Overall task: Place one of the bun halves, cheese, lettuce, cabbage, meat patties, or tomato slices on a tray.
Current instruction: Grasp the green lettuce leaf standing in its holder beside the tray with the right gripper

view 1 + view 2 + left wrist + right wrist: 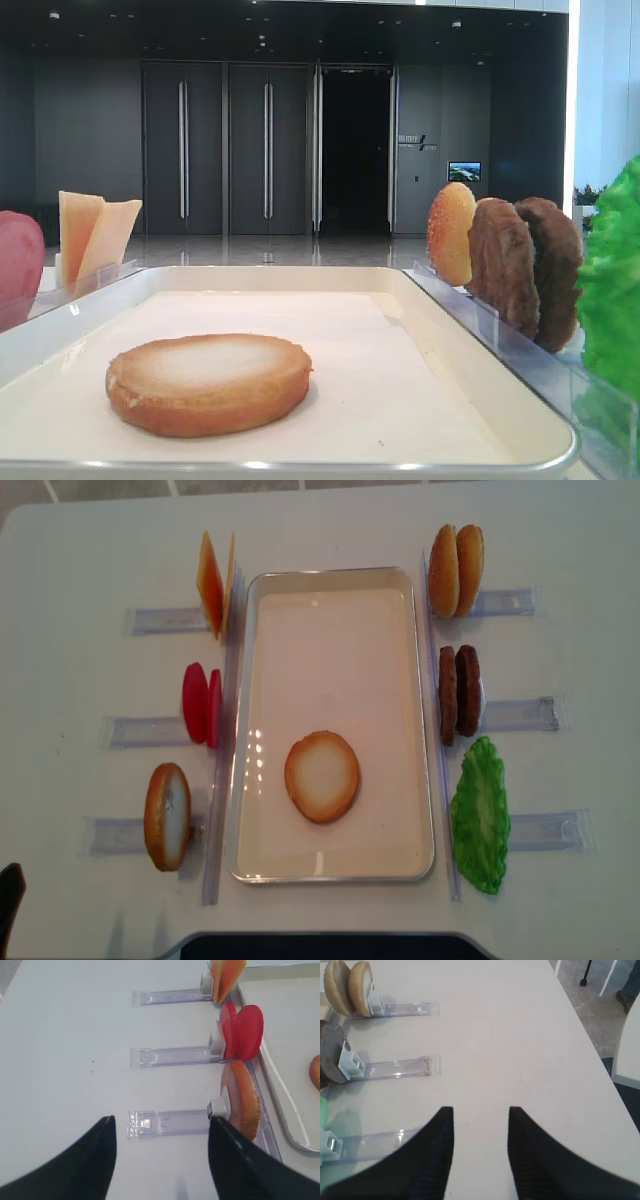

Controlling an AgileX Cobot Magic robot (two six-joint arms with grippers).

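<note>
A pale-faced bun half (pixel 322 776) lies flat in the cream tray (pixel 335 650), toward its near end (pixel 208 382). Left of the tray stand cheese (pixel 212 583), tomato slices (pixel 202 704) and another bun half (pixel 167 816). On its right stand two bun halves (pixel 456 570), the meat patties (pixel 459 693) and the lettuce (pixel 480 815). Cabbage is out of view. My left gripper (pixel 161 1125) hangs open over bare table beside the near-left bun (pixel 245 1105). Open as well, my right gripper (pixel 481 1115) is over bare table right of the holders. Both hold nothing.
Clear plastic holders (pixel 520 715) stick out from the food toward both sides of the table. The table's right edge (pixel 590 1045) drops to the floor, where another white table (pixel 627 1055) stands. A dark bar (pixel 320 946) lies along the near table edge.
</note>
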